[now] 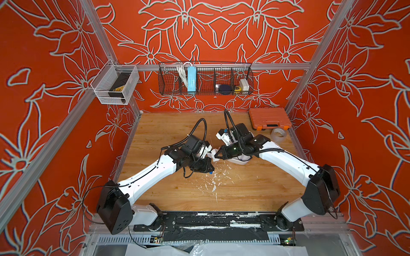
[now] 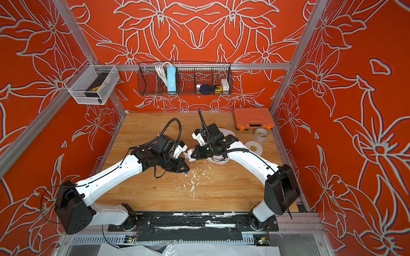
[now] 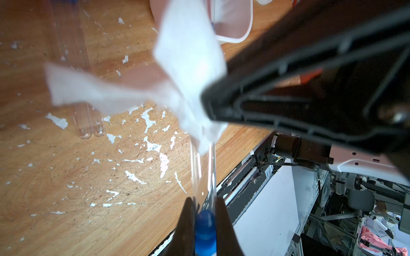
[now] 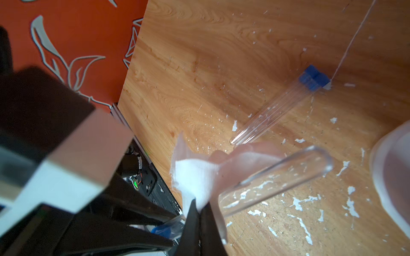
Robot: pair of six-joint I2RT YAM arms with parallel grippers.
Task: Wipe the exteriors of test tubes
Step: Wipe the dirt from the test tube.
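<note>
Over tabletop (image 1: 155, 195), left claw (image 1: 210, 168), right claw (image 1: 217, 156), angled inward

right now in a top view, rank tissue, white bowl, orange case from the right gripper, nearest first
1. tissue, pinched in the right gripper
2. white bowl, under that arm
3. orange case, far right corner

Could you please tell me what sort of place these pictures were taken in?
Probably a robot work cell in a lab or workshop: two robot arms mounted at a scuffed wooden table, enclosed by aluminium framing with orange floral panels, plus a wire basket and an orange tool case.
</note>
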